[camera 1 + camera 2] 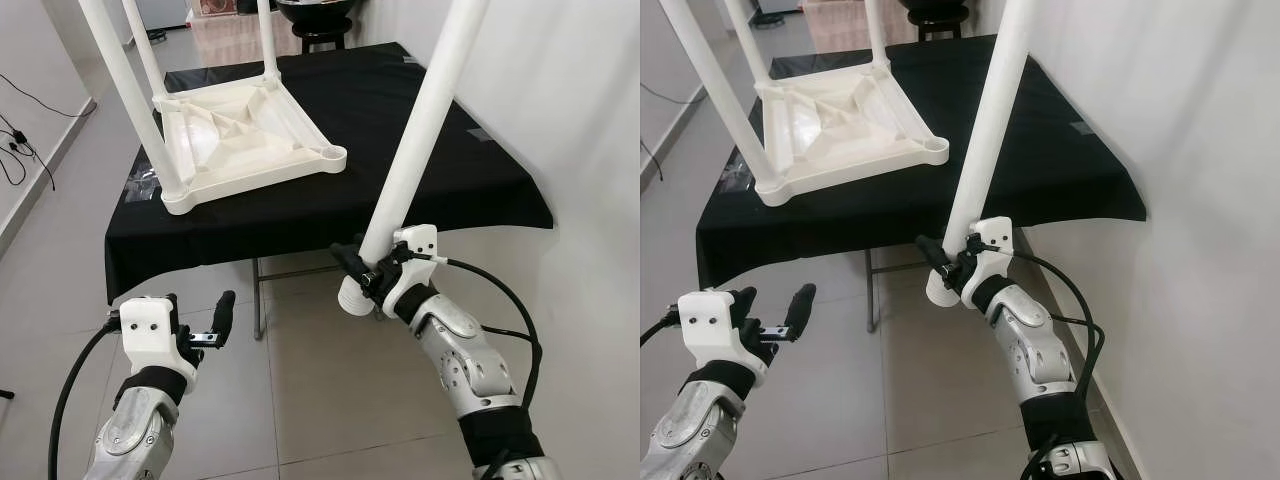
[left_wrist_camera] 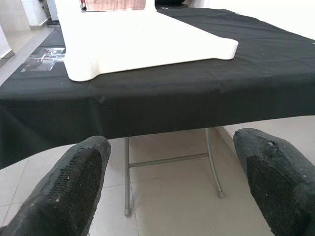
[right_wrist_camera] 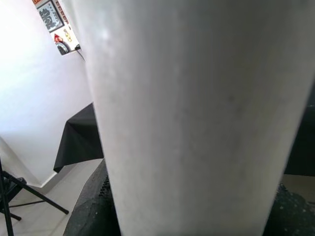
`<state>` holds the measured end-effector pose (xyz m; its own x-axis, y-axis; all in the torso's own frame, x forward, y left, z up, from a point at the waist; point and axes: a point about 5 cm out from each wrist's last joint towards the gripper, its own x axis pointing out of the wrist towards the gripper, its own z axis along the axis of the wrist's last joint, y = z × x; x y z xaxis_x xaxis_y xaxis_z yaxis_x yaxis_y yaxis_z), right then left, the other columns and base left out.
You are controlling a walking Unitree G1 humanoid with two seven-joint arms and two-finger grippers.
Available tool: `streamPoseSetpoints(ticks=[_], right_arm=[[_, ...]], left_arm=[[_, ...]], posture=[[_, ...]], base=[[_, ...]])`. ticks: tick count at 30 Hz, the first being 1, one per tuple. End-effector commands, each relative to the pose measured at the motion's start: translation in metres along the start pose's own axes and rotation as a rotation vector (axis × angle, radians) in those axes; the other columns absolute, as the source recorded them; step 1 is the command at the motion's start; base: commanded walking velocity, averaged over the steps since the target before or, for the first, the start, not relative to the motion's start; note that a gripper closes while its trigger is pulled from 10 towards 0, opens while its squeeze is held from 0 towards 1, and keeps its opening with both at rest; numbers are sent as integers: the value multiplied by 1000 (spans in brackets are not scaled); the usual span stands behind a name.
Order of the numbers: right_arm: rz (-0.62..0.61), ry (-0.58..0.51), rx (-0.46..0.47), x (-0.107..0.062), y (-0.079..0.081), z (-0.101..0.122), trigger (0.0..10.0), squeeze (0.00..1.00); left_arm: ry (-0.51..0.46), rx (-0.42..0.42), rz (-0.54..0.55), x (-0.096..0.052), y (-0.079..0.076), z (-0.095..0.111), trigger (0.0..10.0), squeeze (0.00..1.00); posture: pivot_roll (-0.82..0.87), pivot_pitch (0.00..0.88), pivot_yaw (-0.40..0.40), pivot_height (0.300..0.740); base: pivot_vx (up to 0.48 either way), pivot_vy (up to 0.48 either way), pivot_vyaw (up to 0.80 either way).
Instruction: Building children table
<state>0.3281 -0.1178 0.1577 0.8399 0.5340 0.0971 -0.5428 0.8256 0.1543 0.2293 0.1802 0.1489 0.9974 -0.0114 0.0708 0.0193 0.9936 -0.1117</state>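
So the white kids' table top (image 1: 245, 140) is lying upside down on the black cloth (image 1: 400, 150), ribbed underside facing up, sitting toward the robot's left half of the covered table. Looks like three legs are already standing up out of its corners: the near-left leg (image 1: 125, 90) and two at the far corners. The near-right corner socket (image 1: 330, 155) is sitting empty, so I'd guess that's the one spot left.

The fourth leg (image 1: 415, 130) is being held by the right gripper (image 1: 372, 272), fingers clamped around it near its lower end, the leg tilting up and away, out in front of the cloth's edge and well apart from that open socket. The left gripper (image 1: 200, 325) is hanging low in front of the table with its fingers (image 2: 74, 182) spread wide, holding nothing.

I'm thinking it's mostly done, just this last leg needing to get lined up and seated.

Room-wise: folding table with metal legs (image 2: 128, 172) under the cloth, light tiled floor (image 1: 330, 390), white wall on the right, a cable (image 1: 15, 140) trailing on the floor at far left.
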Motion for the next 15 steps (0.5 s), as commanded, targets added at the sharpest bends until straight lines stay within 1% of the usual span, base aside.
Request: streamPoseSetpoints(ticks=[1, 2, 4, 15], right_arm=[[4, -11, -10, 3, 1, 1, 10000, 0], [-10, -19, -34, 6, -1, 4, 10000, 0], [-27, -29, -61, 10, -3, 6, 10000, 0], [-32, -17, -56, 11, -5, 5, 10000, 0]], left_arm=[[7, 14, 2, 0, 2, -3, 10000, 0], [4, 8, 4, 1, 2, -3, 10000, 0], [1, 0, 5, 1, 3, -4, 10000, 0], [-5, -6, -4, 2, 2, -3, 10000, 0]], posture=[[-69, 50, 41, 740], [-63, 29, 44, 740], [-63, 29, 44, 740], [-65, 39, 45, 740]], base=[[0, 0, 0], [296, 0, 0], [300, 0, 0], [310, 0, 0]])
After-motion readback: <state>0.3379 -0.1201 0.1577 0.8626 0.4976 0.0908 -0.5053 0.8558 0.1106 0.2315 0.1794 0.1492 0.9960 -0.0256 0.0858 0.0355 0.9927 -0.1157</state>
